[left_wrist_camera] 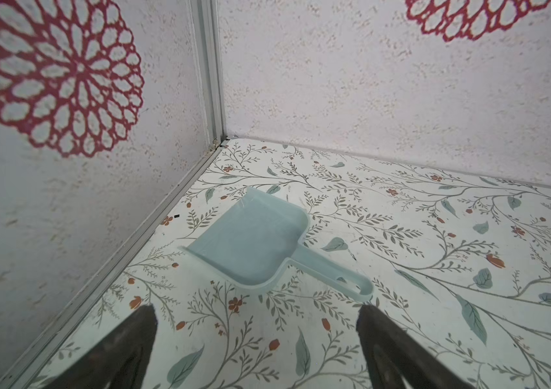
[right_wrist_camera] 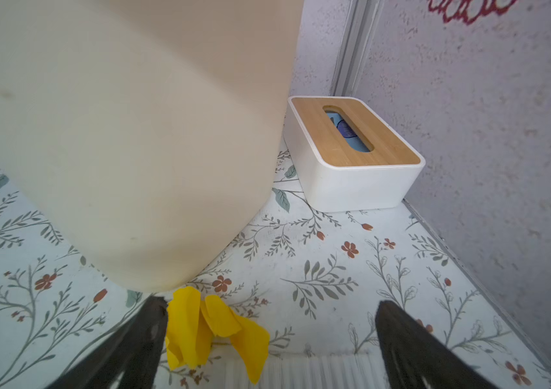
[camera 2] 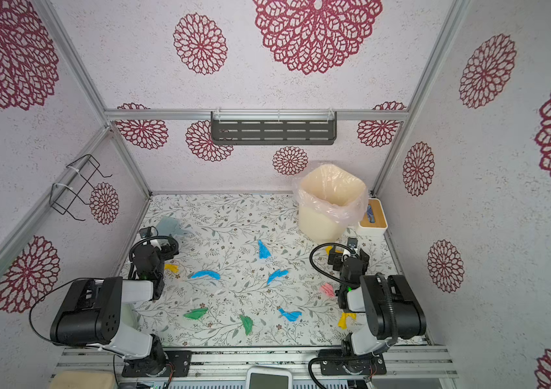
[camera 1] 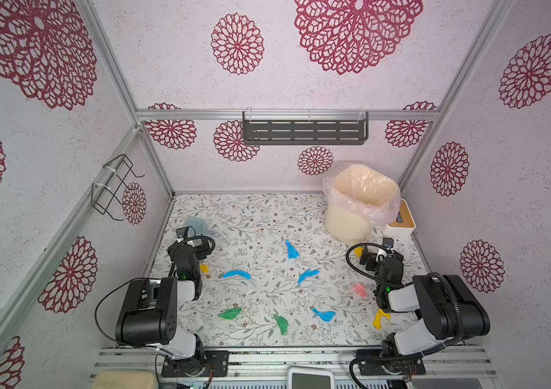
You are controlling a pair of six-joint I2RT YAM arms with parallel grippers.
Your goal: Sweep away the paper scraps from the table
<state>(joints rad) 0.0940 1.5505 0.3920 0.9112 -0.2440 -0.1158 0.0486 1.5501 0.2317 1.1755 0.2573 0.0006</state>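
Several paper scraps lie scattered on the vine-printed table (camera 1: 260, 215): blue (camera 1: 291, 250) (camera 1: 237, 274), green (camera 1: 230, 314), pink (camera 1: 359, 289) and yellow (camera 1: 380, 318). My left gripper (left_wrist_camera: 259, 308) stands open over bare table at the far left, with nothing between its fingers. The pale blue dustpan (left_wrist_camera: 253, 242) lies just ahead of it, its handle near one fingertip. My right gripper (right_wrist_camera: 272, 301) is open low over the table beside the bin. A yellow scrap (right_wrist_camera: 213, 323) lies between its jaws, close to one finger (right_wrist_camera: 146, 336), and is not gripped. In both top views the arms hide the fingertips.
A cream bin (camera 1: 358, 202) lined with a plastic bag stands at the back right, close in front of my right gripper. A white tissue box with a wooden lid (right_wrist_camera: 351, 151) sits in the corner behind it. A white ribbed strip (right_wrist_camera: 317, 367) shows under my right gripper. Walls enclose three sides.
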